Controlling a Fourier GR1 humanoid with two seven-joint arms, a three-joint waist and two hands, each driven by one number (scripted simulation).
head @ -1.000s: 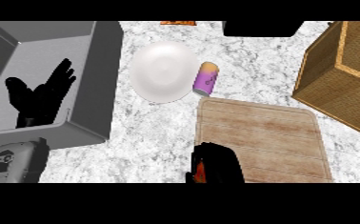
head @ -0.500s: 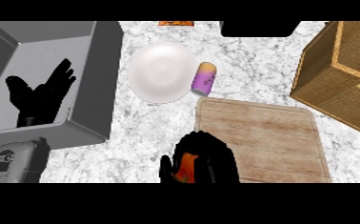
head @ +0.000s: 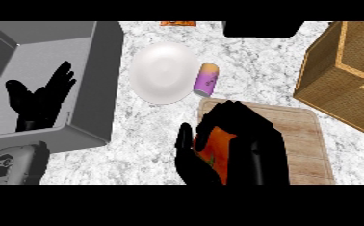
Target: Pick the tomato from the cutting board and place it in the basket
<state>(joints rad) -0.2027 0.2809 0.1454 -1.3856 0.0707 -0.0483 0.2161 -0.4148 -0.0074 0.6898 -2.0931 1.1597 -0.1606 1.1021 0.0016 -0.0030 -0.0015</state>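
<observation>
My right hand (head: 245, 141) is curled round the red-orange tomato (head: 219, 152), which shows between thumb and fingers above the left edge of the wooden cutting board (head: 302, 138). Whether the tomato touches the board is hidden. The wicker basket (head: 334, 73) stands at the right edge, its opening partly out of view. My left hand (head: 43, 97) rests open, fingers up, over the grey sink at the left.
A white plate (head: 165, 72) lies on the marble counter, with a purple and orange can (head: 207, 79) lying beside it, just beyond the board. The grey sink (head: 99, 76) fills the left. A black object (head: 262, 27) sits at the far edge.
My right hand has risen into view from the lower edge, with the tomato in it, and now looms larger over the board's left part. The left hand has stayed still.
</observation>
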